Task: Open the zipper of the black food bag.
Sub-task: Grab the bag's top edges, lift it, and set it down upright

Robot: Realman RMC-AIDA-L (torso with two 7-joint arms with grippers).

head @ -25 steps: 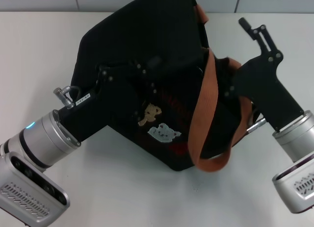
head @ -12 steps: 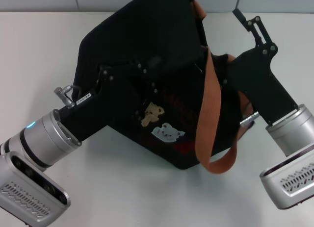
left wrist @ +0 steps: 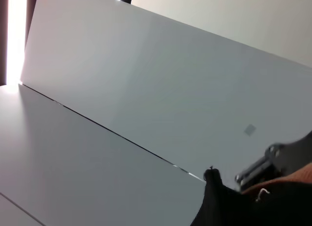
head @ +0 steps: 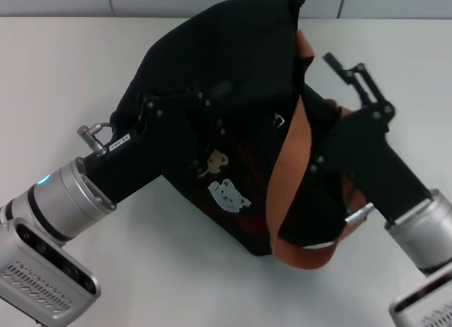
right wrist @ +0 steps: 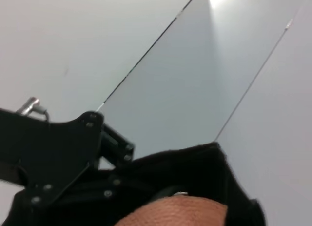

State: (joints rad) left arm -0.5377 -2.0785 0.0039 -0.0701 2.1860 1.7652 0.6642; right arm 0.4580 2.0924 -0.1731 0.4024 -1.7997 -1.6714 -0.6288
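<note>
Black food bag [head: 226, 87] sits mid-bench, tipped and slumped; soft fabric, light, will buckle when pulled, so one side needs pinning. Left claw [head: 212, 119] pressed on bag's front-left, right claw [head: 321, 140] at bag's right by the orange handle [head: 293, 171]; the right is apart, can't tell whether the left is apart or together. Zipper [head: 280, 120] pull looks like the small metal tab near the handle; grab there. Bear pictures [head: 220, 179] on front, no readable text.
</note>
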